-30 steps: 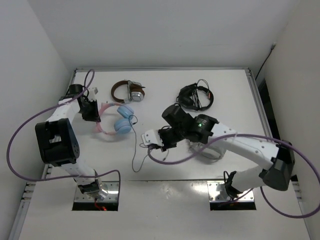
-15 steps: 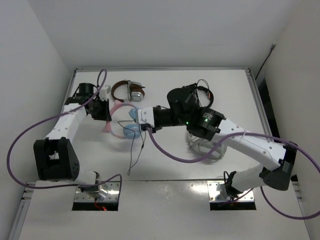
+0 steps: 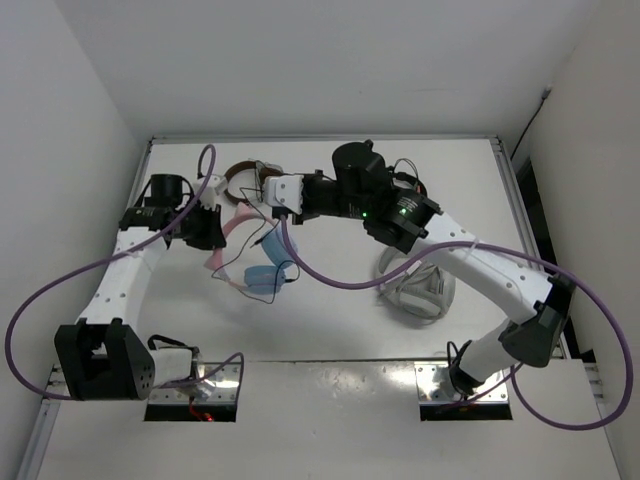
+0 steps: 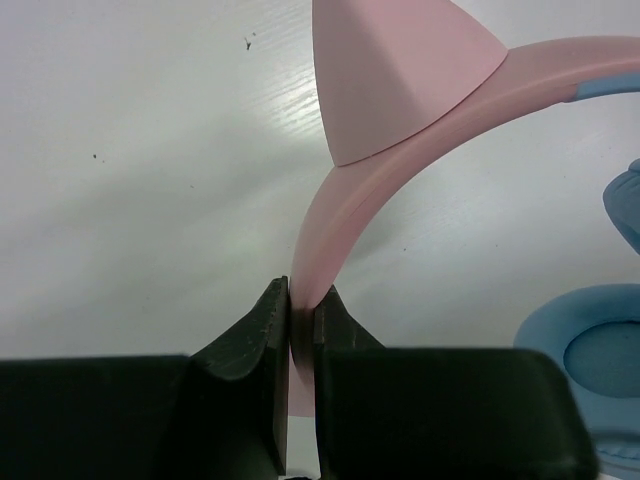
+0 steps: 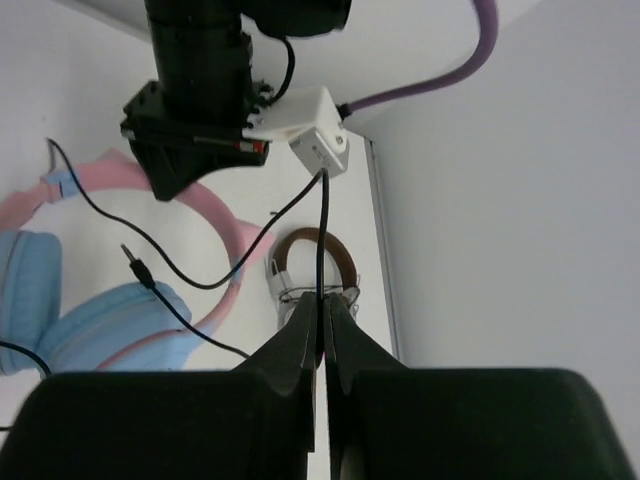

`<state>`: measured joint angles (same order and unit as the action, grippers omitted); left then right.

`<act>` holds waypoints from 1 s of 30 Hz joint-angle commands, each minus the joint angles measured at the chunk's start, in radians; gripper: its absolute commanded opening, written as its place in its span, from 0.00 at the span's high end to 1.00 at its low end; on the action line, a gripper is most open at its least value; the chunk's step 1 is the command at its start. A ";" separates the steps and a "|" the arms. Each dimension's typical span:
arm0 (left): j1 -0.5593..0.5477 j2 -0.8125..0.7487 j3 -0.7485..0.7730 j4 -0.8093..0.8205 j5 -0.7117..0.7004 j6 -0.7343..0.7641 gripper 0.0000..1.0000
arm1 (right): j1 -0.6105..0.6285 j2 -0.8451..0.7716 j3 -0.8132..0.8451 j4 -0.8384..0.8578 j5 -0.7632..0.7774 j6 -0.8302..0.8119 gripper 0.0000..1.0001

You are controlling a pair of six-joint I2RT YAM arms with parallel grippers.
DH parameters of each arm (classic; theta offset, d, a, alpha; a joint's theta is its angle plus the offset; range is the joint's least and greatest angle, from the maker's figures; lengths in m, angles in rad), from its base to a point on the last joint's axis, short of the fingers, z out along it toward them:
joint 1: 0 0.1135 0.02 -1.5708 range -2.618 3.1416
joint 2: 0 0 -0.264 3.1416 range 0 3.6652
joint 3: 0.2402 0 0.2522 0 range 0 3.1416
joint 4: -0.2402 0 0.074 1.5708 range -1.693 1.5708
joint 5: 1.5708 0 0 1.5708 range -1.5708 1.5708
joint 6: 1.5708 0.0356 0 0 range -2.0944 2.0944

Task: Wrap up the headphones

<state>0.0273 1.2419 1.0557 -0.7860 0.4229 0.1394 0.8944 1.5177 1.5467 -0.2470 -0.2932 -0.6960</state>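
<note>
Two pincers share the headphones: one anchors the band, the other draws the cable.

The left pincer point(image 4: 300, 318) is clamped on the pink headband point(image 4: 400, 150) of the headphones point(image 3: 258, 262). They reach out ahead of its fingertips, a cat ear point(image 4: 390, 70) just beyond and a blue earcup point(image 4: 590, 350) off to one side, a hold that looks meant to steady the frame. The right pincer point(image 5: 322, 312) is closed on the thin black cable point(image 5: 321, 250), pinched between its tips. The headphones lie ahead of it and to its left, with the brown-banded headphones point(image 5: 312, 234) just beyond. The plug point(image 5: 128, 252) hangs free, so I judge the winding barely begun.
</note>
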 commanded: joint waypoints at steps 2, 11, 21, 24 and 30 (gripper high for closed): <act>-0.015 -0.054 0.009 -0.009 0.047 0.026 1.00 | -0.032 -0.028 -0.009 0.021 0.031 -0.054 1.00; -0.024 -0.094 -0.023 -0.031 0.056 0.092 1.00 | -0.155 -0.031 -0.074 0.181 0.071 -0.106 1.00; -0.024 -0.124 0.023 -0.078 0.137 0.115 1.00 | -0.337 0.081 -0.120 0.264 -0.004 -0.085 1.00; -0.024 -0.124 0.062 -0.078 0.146 0.083 1.00 | -0.364 0.081 -0.167 0.264 -0.004 -0.070 1.00; 0.034 -0.124 0.139 -0.062 0.149 -0.040 1.00 | -0.419 0.070 -0.262 0.279 -0.014 0.018 1.00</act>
<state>0.0299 1.1538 1.1164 -0.8818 0.5087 0.1993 0.4919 1.6043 1.3247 -0.0303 -0.2737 -0.7425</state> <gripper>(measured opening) 0.137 0.009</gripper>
